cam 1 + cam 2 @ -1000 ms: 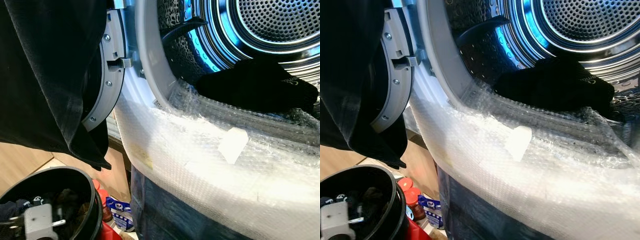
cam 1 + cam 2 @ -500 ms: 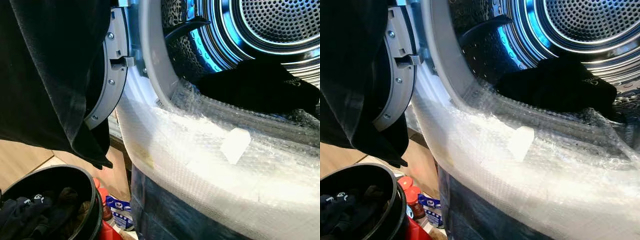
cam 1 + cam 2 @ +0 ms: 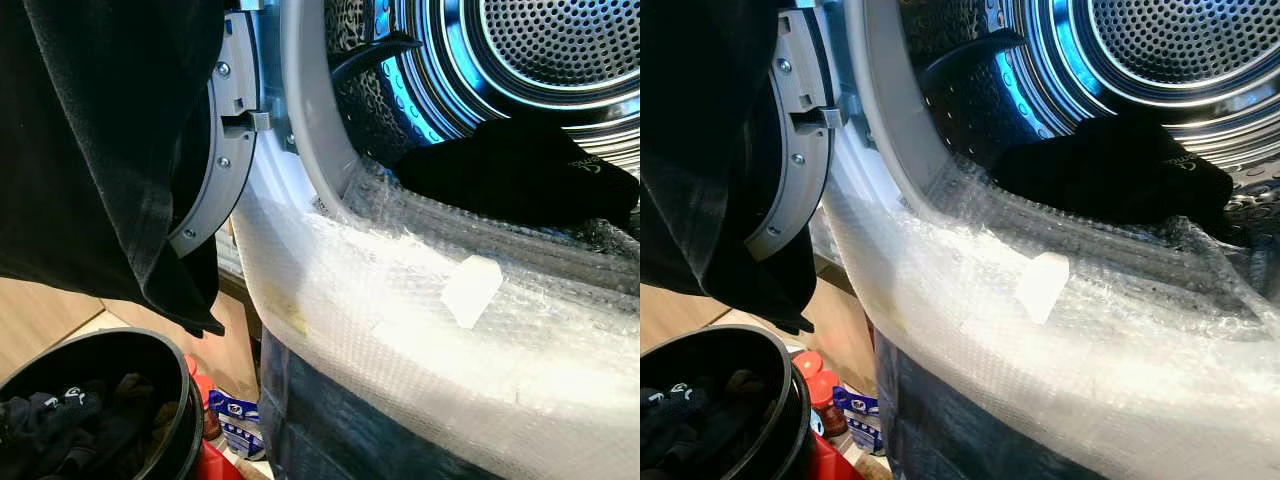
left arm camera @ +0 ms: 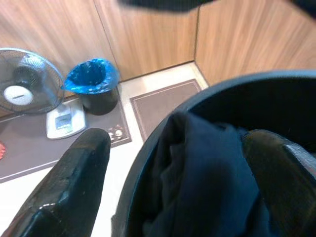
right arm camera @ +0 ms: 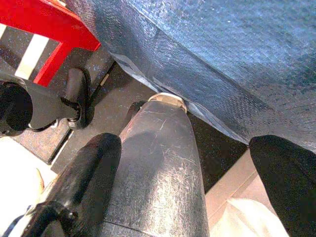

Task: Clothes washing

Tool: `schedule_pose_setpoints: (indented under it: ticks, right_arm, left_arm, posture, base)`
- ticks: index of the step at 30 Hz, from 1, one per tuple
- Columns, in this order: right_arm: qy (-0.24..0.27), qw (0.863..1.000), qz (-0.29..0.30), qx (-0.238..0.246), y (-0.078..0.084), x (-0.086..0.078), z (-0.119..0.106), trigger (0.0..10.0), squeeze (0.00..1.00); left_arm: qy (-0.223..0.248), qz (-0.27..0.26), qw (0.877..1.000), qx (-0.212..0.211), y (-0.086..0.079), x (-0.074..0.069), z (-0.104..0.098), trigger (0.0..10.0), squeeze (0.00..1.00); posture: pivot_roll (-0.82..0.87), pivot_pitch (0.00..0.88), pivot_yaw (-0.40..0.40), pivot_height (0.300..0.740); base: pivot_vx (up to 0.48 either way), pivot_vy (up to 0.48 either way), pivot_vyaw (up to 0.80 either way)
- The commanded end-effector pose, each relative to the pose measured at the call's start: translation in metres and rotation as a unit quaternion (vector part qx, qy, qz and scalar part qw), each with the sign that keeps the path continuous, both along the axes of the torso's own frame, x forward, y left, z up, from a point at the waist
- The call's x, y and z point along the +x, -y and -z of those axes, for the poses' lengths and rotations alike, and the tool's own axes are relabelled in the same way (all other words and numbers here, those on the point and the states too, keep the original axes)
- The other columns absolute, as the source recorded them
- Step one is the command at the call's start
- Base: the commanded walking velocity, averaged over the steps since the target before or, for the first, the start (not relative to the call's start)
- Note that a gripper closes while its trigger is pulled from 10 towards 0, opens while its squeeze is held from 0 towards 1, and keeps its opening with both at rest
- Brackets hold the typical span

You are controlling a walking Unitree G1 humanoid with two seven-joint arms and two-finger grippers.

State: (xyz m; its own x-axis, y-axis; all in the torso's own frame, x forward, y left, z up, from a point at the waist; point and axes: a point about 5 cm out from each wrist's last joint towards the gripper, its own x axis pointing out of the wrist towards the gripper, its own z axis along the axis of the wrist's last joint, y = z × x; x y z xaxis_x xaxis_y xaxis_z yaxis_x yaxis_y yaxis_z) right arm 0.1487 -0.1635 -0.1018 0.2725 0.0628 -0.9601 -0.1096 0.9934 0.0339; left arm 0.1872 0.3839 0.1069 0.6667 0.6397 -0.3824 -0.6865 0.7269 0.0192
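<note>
We view the washing machine's steel drum (image 3: 560, 40) through its open port, whose lower lip is wrapped in bubble wrap (image 3: 420, 330); we use the drum as the landmark. Left of the drum, a large black garment (image 3: 100, 150) hangs over the open door (image 3: 215, 160). Inside the drum, on its lower wall just behind the wrapped lip, lies a second dark garment (image 3: 515, 180). Below and left of the drum, on the floor, stands a round black laundry basket (image 3: 165, 355) holding a heap of dark clothes (image 4: 202, 173).

We judge these clothes soft, light and limp: they will sag and drape, so a pinch on a raised fold near the top of the heap should serve best.

The left gripper (image 4: 187, 197) hovers over the basket, one finger outside the rim and one inside, spread wide and holding nothing. The right gripper (image 5: 197, 187) hangs low beside the blue-wrapped base under the drum, fingers apart and empty.

Obstacles, in our judgement: the hanging garment overhangs the path from basket to drum, and the bubble wrap may snag cloth. Red-capped bottles (image 3: 815, 375) stand between basket and machine.
</note>
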Motion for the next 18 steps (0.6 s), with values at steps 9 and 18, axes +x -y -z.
schedule_pose_setpoints:
  ticks: [9,18]
  right_arm:
    - [-0.005,1.000,-0.003,-0.007,0.004,-0.002,0.001,10.0,0.00]
    - [-0.005,1.000,-0.003,-0.008,0.005,-0.002,0.000,10.0,0.00]
  left_arm:
    - [-0.006,0.027,0.998,-0.050,0.002,0.008,0.015,10.0,1.00]
    - [-0.025,0.028,0.997,-0.071,0.010,0.013,0.027,10.0,0.00]
  posture:
    - [0.09,0.044,-0.034,0.740]
    - [0.08,0.041,-0.037,0.740]
  base:
    - [0.000,0.000,0.00]
    - [0.000,0.000,0.00]
